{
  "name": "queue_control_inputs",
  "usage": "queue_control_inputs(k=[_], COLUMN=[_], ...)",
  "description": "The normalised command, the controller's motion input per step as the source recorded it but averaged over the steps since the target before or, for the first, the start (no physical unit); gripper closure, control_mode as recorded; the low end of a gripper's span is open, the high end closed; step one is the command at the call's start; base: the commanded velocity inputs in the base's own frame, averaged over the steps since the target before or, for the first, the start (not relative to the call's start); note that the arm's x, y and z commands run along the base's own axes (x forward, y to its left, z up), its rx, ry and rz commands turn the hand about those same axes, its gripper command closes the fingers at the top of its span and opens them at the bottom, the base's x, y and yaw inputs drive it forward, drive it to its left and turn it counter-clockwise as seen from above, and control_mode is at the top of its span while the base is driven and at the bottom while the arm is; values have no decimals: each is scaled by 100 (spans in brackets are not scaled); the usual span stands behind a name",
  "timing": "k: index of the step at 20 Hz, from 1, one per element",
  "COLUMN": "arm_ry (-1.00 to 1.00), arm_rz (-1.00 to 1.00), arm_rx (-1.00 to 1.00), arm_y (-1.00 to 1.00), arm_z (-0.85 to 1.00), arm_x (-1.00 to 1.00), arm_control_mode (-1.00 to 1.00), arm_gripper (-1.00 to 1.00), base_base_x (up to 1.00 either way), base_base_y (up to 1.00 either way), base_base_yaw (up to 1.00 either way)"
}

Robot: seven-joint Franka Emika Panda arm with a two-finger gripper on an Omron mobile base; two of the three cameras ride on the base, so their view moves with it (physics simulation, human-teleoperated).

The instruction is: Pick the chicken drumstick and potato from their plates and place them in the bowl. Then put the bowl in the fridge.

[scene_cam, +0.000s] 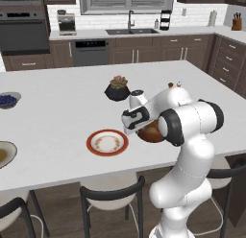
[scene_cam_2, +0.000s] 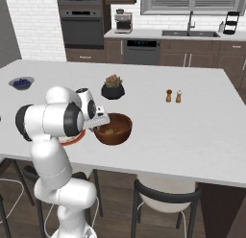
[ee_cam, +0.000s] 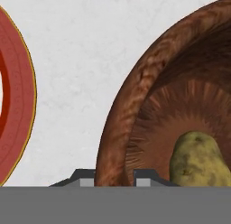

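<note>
My gripper (ee_cam: 113,177) is closed on the rim of the bowl (ee_cam: 149,87), one fingertip inside the wall and one outside. The bowl is deep, dark reddish-brown wood with streaked grain, standing on the white counter (scene_cam: 57,112) near its front edge. The olive-brown potato (ee_cam: 197,159) lies inside it. Just beside the bowl sits the red-rimmed plate (scene_cam: 107,142).

2 plates (scene_cam: 107,142) (1 bowl (scene_cam_2: 113,129), 1 potato (ee_cam: 198,160))

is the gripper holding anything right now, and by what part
Yes: the gripper is shut on the wooden bowl, pinching its rim, one fingertip on either side of the wall.
</note>
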Motion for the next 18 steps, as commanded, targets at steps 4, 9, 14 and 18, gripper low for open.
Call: queue_control_inputs(k=[4,9,14,18], arm_ry=[1,-1,-1,0], arm_rz=[0,6,9,5], arm_rx=[-1,-1,0,0], arm_y=[0,-2,-8,-13], arm_z=[0,55,94,96], arm_x=[-1,-40,-76,-96], arm_control_mode=[-100,-100,-100,-100], arm_gripper=[100,100,100,100], base_base_x=[0,0,0,0], base_base_y=[0,0,0,0], base_base_yaw=[0,0,0,0])
